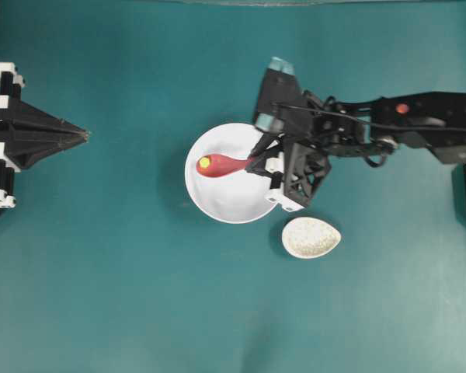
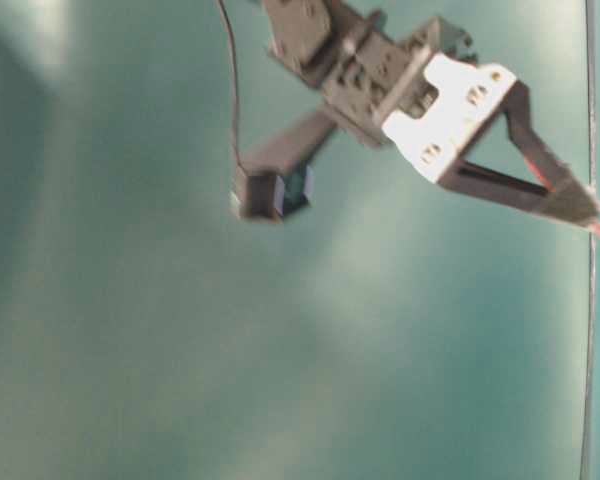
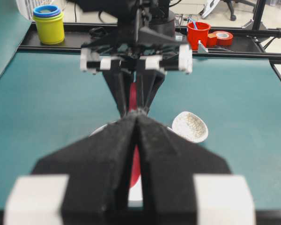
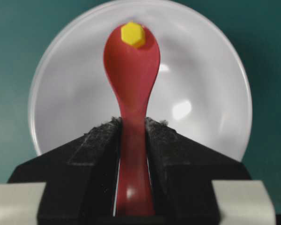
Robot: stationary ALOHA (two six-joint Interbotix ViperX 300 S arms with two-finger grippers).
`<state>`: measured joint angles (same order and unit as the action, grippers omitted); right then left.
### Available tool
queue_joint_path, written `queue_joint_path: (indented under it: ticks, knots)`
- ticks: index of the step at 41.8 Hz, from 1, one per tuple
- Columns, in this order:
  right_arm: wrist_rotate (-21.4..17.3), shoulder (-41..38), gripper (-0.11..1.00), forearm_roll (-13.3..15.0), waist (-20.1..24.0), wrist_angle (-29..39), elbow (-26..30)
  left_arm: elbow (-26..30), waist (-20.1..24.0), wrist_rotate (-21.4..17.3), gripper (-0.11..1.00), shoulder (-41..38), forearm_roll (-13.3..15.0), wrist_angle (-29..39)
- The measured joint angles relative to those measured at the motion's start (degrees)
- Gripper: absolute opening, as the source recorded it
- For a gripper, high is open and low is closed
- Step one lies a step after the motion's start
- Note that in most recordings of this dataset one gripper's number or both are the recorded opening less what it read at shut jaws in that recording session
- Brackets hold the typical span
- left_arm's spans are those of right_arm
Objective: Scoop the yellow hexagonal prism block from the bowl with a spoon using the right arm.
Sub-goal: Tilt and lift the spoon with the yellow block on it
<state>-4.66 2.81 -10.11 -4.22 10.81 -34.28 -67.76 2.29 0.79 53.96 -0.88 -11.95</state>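
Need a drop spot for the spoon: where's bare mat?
Free: mat between left gripper and bowl; the strip below the speckled dish. Crowded: bowl's right rim, where the right gripper holds the spoon, dish beside it.

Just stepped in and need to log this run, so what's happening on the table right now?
The right gripper has its jaws clamped on the handle of the red spoon, holding its scoop over the white bowl. The yellow hexagonal block already sits in the scoop, near its tip. The left gripper is parked at the far left, jaws shut and holding nothing. A small speckled dish lies beside the bowl, untouched.
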Motion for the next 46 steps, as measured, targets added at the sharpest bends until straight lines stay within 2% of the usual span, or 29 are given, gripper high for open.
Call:
queue_joint_path:
  ticks: [7,19,46]
  knots:
    - [0.35,3.87,0.22,1.14,1.14,-9.40,-4.83,0.00,0.00,0.00,0.00,-0.09,-0.09,0.09]
    - [1.85,9.93,0.22,5.54,1.32,-21.97,-11.07,0.00,0.00,0.00,0.00,0.00,0.00,0.09]
    - [2.20,12.13,0.22,7.73,1.32,-23.38,-13.27,0.00,0.00,0.00,0.00,0.18,0.00,0.09]
